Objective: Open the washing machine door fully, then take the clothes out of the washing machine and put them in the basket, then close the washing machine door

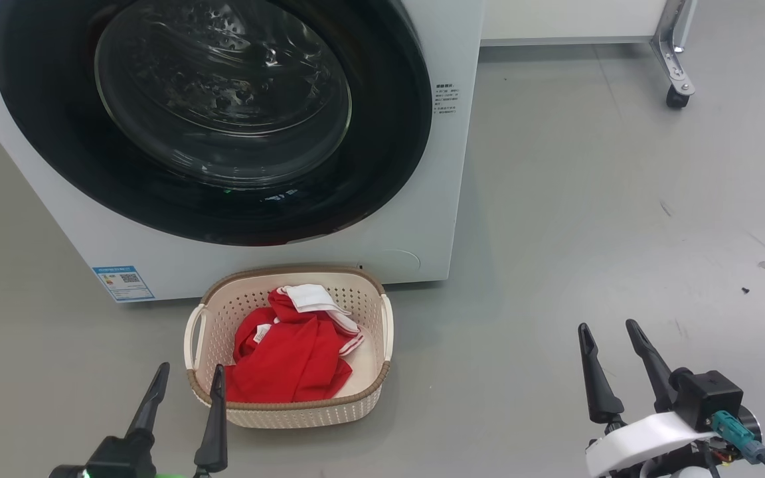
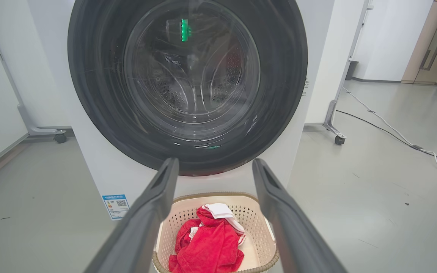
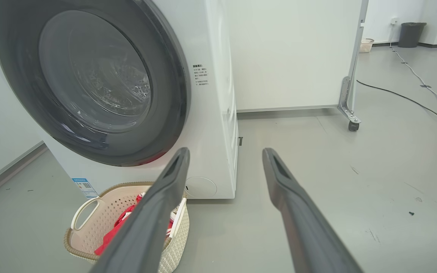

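Scuffed grey floor (image 1: pixel 588 199), white wheeled partition (image 3: pixel 290 53) beyond the right pincer (image 3: pixel 225 151), cables (image 3: pixel 393 93) further right, dark bin (image 3: pixel 411 34) way back

Cannot see the top of the door (image 1: pixel 216 99), cropped well beyond the left jaws. Cannot read the print (image 1: pixel 446 99) or sticker (image 1: pixel 123 283) past them. Cannot see part of the clothes (image 3: pixel 117 224), behind the right jaws.

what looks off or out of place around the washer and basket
Nothing stands out: the washing machine door looks shut and flush, the clothes lie crumpled fully inside the basket, and the basket stands upright before the washing machine.
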